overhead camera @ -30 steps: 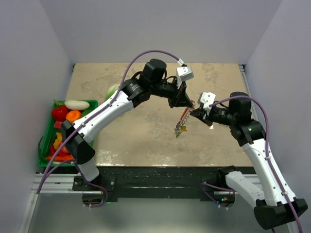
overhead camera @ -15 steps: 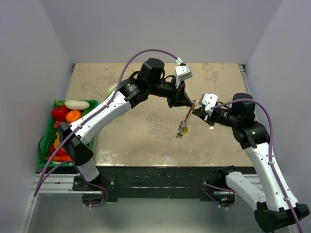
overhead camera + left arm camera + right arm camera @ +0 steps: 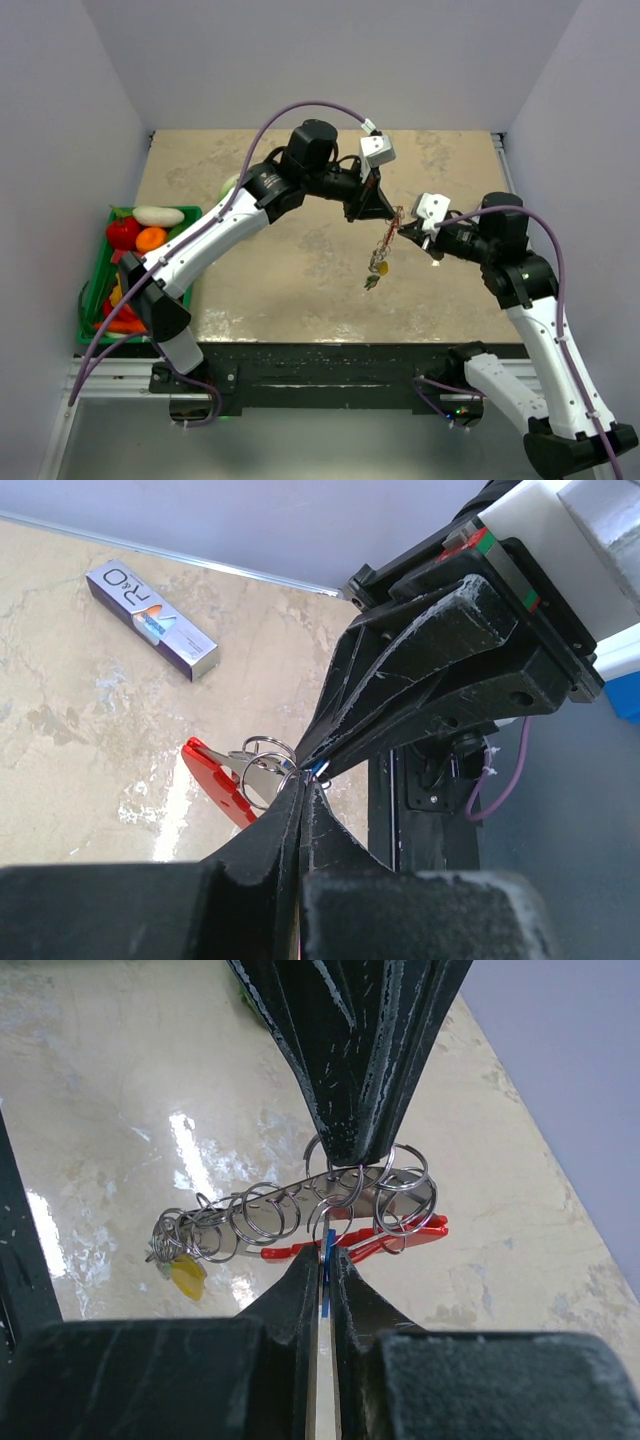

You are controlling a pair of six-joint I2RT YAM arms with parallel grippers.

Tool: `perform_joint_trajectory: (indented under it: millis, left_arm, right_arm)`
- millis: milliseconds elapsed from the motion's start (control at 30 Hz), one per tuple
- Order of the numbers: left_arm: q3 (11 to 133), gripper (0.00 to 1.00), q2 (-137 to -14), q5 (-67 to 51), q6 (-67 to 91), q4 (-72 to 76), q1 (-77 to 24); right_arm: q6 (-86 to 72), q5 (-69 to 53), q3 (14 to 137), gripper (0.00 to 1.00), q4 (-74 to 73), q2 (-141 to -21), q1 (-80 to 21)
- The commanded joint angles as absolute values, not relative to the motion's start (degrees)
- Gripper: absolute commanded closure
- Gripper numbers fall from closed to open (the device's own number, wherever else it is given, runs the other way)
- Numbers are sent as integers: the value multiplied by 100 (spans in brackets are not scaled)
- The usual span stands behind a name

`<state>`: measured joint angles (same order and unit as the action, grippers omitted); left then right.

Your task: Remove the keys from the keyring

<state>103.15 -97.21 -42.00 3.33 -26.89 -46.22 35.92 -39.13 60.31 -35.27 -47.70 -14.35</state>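
Note:
The keyring, a cluster of thin silvery rings, hangs in the air between my two grippers over the middle of the table. My left gripper is shut on one ring from the left. Coming from the opposite side, my right gripper is shut on a blue key that sits on a ring. A chain of rings trails off to a yellow key tag. The red fob hangs behind the rings. In the top view the bunch dangles below both grippers.
A purple-and-white box lies on the table beyond the grippers. A green basket of toy vegetables stands off the table's left edge. A green-and-white item lies behind the left arm.
Both grippers have barely moved. The chain of rings now hangs straighter and lower between them.

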Motion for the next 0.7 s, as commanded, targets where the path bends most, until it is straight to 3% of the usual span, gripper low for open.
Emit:
perform_joint_trajectory:
  millis: [0,667]
  left_arm:
    - [10327,100,-9316,-4263,176,-2399,-4579]
    - [10362,100,-9299,-4245,150,-2435,-4544]
  right_arm:
    - [3744,-3586,6275,100,-3806,-4667,-1415]
    - [3973,-3410,6539,100,-4008,-4676,-1406]
